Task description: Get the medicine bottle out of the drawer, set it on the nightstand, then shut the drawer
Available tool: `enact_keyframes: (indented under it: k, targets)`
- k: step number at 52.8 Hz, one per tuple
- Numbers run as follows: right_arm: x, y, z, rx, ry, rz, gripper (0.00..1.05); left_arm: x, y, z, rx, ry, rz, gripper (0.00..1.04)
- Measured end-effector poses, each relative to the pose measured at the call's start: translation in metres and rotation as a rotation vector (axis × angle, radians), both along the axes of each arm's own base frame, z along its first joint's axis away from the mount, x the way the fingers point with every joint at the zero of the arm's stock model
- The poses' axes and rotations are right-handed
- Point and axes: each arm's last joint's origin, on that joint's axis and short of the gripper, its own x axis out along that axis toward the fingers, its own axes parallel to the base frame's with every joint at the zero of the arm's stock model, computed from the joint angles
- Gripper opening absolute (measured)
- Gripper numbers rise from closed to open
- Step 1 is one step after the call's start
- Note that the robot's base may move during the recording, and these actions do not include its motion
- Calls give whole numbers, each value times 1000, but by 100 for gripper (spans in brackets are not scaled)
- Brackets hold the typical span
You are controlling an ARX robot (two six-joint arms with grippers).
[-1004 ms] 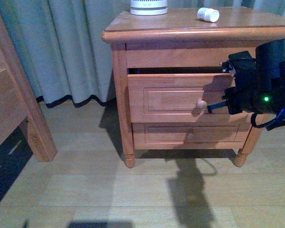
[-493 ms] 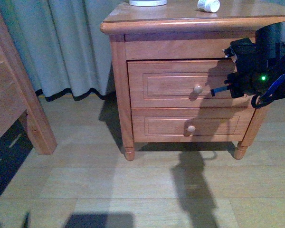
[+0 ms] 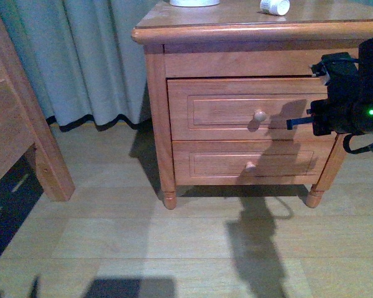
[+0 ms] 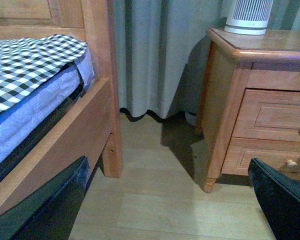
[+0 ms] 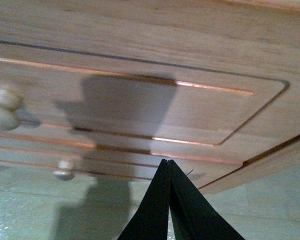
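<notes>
Bedroom corner, pale plank floor: closing step, final check.

Tiny white capped medicine bottle (image 3: 274,7) lying on the slab top of honey-brown wooden nightstand (image 3: 236,30); taller-fronted drawer (image 3: 242,108) seated flush, round knob (image 3: 259,115) untouched. Right gripper (image 3: 290,124) just off the panel beside the knob, fingers pressed together, empty. Left gripper (image 4: 170,200) spread wide, holding nothing, low near wooden bed frame (image 4: 97,90). Advised: confirm no gap at the drawer's upper seam, then retreat straight back. Open floor in front; front right leg close under the right arm.
</notes>
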Motion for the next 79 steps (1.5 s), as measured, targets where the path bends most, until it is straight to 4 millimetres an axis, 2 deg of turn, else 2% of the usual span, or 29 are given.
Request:
enact_keyframes:
  k: [9, 20, 25, 27, 31, 32, 39, 41, 44, 46, 49, 52, 60, 79]
  targets:
    - [-43, 10, 41, 124, -9, 28, 3, 0, 0, 0, 0, 0, 0, 98]
    - [-106, 4, 104, 285, -68, 41, 3, 0, 0, 0, 0, 0, 0, 98]
    - [-144, 0, 134, 346, -107, 58, 6, 0, 0, 0, 0, 0, 0, 98]
    - [-168, -1, 150, 367, -132, 70, 6, 0, 0, 0, 0, 0, 0, 98]
    - [-201, -2, 169, 387, -174, 85, 6, 0, 0, 0, 0, 0, 0, 98]
    - [-215, -2, 176, 389, -193, 86, 6, 0, 0, 0, 0, 0, 0, 98]
    - [-273, -2, 195, 353, -286, 82, 7, 0, 0, 0, 0, 0, 0, 98]
    - [-289, -2, 196, 335, -318, 62, 12, 0, 0, 0, 0, 0, 0, 98]
    - [-310, -4, 192, 227, -412, 5, 3, 0, 0, 0, 0, 0, 0, 98]
    - [-321, -5, 186, 184, -430, -14, 3, 0, 0, 0, 0, 0, 0, 98]
    - [-342, -5, 170, 137, -433, -23, 3, 0, 0, 0, 0, 0, 0, 98]
    - [-354, -5, 154, 114, -470, -13, 3, 0, 0, 0, 0, 0, 0, 98]
    - [-358, -5, 126, 88, -471, -6, 3, 0, 0, 0, 0, 0, 0, 98]
    - [-358, -5, 103, 79, -477, -4, 3, 0, 0, 0, 0, 0, 0, 98]
